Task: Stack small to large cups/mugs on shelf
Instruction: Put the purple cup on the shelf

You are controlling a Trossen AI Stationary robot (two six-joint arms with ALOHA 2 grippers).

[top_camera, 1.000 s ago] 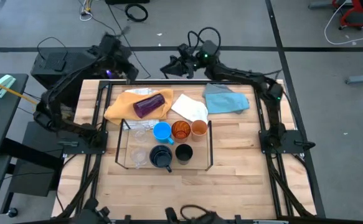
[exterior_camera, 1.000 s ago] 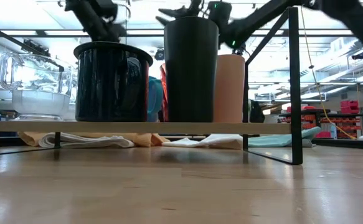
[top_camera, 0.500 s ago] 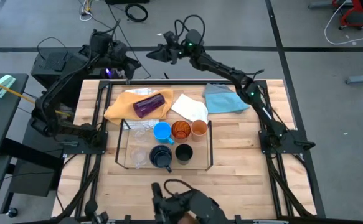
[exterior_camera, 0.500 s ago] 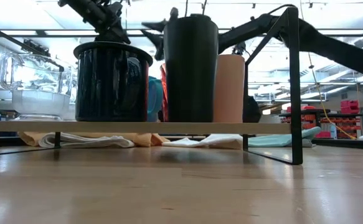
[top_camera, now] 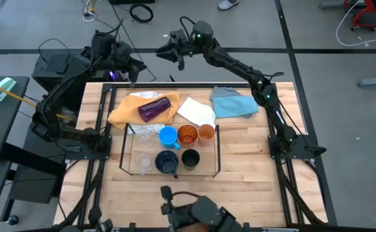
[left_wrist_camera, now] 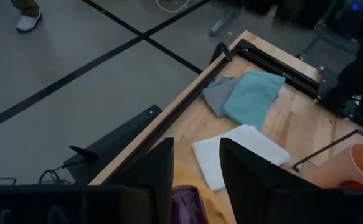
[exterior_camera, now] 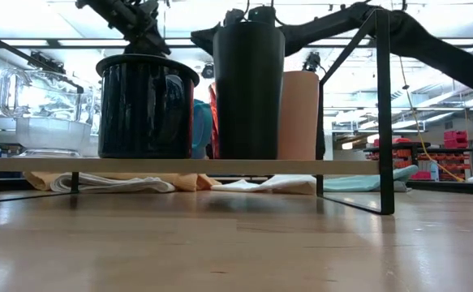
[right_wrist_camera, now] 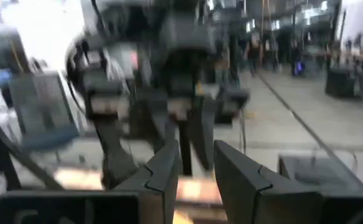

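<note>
Surface (top_camera: 252, 161): wood | far edge: yellow cloth (top_camera: 126, 109) under lying purple tumbler (top_camera: 154, 108); white cloth (top_camera: 197, 111); blue cloth (top_camera: 234, 103) | centre: shelf (top_camera: 217, 151) carrying light-blue mug (top_camera: 168, 136), amber tumbler (top_camera: 187, 135), orange cup (top_camera: 206, 133), navy mug (top_camera: 167, 162), black cup (top_camera: 190, 158), clear cups (top_camera: 145, 161)

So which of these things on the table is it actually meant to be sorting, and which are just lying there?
Part of the job:
- wire shelf
- light-blue mug
- amber tumbler
- small orange cup
- navy mug
- black cup
- clear cups
- purple tumbler, lying on its side

Just lying about:
- yellow cloth
- white cloth
- blue cloth
</note>
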